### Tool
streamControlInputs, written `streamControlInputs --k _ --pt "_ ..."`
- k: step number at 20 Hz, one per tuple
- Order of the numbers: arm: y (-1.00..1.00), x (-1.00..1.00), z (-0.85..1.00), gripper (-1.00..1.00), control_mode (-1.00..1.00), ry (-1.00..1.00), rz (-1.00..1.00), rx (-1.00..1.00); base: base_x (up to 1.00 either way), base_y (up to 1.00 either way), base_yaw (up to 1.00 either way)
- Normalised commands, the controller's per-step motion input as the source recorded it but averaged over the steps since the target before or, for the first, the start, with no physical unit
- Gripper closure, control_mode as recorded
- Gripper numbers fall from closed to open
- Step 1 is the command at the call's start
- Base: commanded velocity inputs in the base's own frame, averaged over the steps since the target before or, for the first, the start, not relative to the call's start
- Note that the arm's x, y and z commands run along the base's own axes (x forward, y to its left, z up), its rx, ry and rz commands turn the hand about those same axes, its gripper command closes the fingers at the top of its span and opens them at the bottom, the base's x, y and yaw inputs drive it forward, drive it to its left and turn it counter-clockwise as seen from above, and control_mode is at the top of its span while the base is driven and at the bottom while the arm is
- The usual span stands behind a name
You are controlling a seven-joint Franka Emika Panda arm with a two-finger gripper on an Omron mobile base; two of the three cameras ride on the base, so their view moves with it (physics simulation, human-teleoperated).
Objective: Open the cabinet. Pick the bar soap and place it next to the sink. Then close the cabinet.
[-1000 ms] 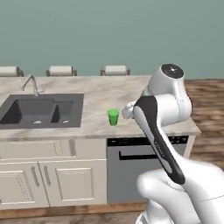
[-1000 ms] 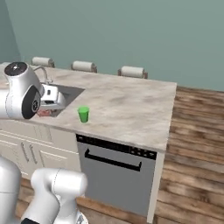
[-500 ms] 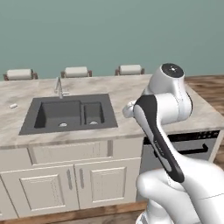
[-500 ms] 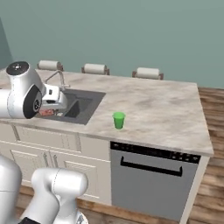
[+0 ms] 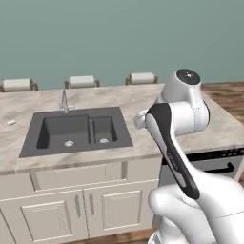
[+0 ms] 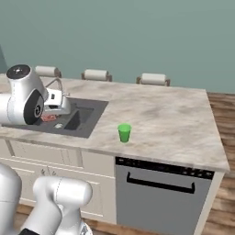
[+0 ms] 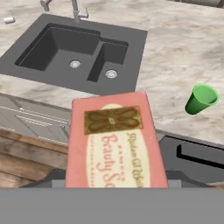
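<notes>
- Marble surface point(image 5: 124, 97) now centred on the sink point(image 5: 76, 131); my base has driven left.
- My gripper clamps the bar soap point(image 7: 114, 142), short of the sink's near edge.
- Judgement: placement beside sink next; the cabinet point(image 5: 81, 212) remains to be closed.

One bar soap point(image 7: 114, 142), one green cup point(image 6: 124, 132), one double-basin sink point(image 5: 76, 131), three stools point(image 6: 153, 79).

Green cup point(image 6: 124, 132) upright on marble counter point(image 6: 170, 119), dishwasher point(image 6: 160, 193) below it, faucet point(image 5: 63, 99) behind basin, three chair backs point(image 5: 82, 81) beyond, wood floor point(image 6: 225, 114), teal wall point(image 5: 119, 38).
</notes>
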Motion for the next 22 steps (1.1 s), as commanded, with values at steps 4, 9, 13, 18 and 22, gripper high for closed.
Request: streamControlInputs --k 4,9,13,18,22 --pt "0.00 0.00 0.00 1.00 1.00 0.00 0.00 0.00 0.47 0.32 -0.16" --pt "0.00 0.00 0.00 1.00 1.00 0.00 0.00 0.00 0.28 0.40 -0.14" --pt "0.00 0.00 0.00 1.00 1.00 0.00 0.00 0.00 0.32 0.26 -0.12" --pt "0.00 0.00 0.00 1.00 1.00 0.00 0.00 0.00 0.38 0.09 -0.09" --pt "0.00 0.00 0.00 1.00 1.00 0.00 0.00 0.00 0.36 0.02 -0.07"
